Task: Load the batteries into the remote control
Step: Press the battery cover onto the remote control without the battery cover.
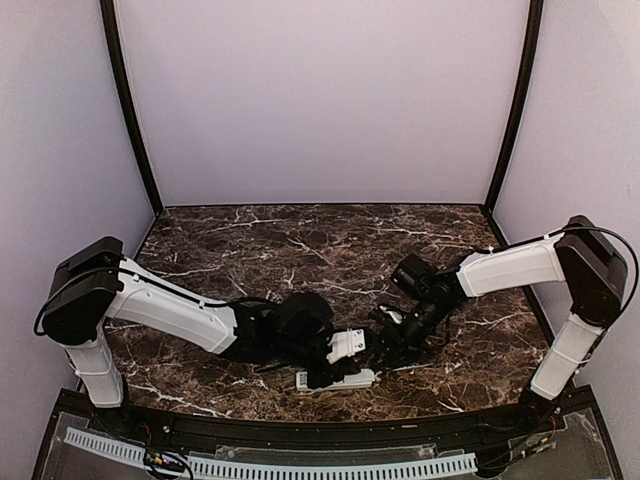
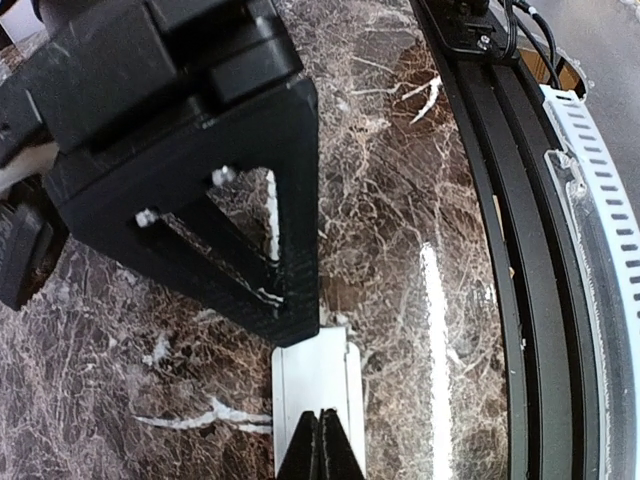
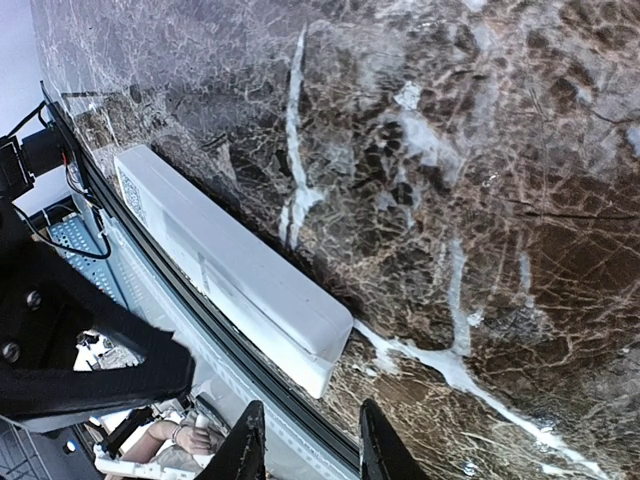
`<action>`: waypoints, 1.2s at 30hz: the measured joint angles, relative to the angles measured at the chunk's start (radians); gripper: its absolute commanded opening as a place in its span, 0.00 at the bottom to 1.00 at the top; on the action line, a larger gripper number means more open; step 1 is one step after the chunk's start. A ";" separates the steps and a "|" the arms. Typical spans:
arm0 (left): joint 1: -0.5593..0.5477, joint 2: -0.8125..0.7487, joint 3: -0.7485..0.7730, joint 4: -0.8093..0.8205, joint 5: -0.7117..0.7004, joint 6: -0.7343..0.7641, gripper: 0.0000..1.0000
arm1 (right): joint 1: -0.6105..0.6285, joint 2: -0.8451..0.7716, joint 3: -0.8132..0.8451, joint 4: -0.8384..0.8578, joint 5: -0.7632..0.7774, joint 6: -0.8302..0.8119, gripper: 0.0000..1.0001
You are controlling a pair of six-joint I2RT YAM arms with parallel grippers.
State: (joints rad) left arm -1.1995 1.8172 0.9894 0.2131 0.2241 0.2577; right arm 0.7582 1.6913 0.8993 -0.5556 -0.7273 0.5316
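Fingertips (image 2: pixel 305 460) of the left gripper (image 2: pixel 321 445) are pressed together above one end of the remote control (image 2: pixel 315 380) on the table (image 2: pixel 400 250), the right gripper (image 3: pixel 308 440) narrowly parted beside it; light, rigid, slick, probably best pinched across its long edges.

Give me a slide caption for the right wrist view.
Right pincer, jaws apart, poised at the end of the white remote lying on the marble table.

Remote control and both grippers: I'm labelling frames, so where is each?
remote control (image 3: pixel 230 262), right wrist view, middle of its white casing.
left gripper (image 2: pixel 321 442), left wrist view, where its shut fingertips meet.
right gripper (image 3: pixel 312 432), right wrist view, midway between its parted fingertips.
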 measured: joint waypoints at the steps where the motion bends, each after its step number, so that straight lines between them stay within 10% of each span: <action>1: 0.000 0.006 0.002 -0.010 0.000 0.000 0.00 | 0.000 0.000 0.000 0.000 0.000 0.000 0.30; 36: -0.005 0.074 0.032 -0.047 -0.034 -0.005 0.00 | 0.023 0.003 -0.049 0.107 -0.039 0.057 0.21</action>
State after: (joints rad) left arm -1.2049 1.8912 1.0210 0.1665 0.1905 0.2531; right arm 0.7807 1.6947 0.8501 -0.4488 -0.7662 0.5884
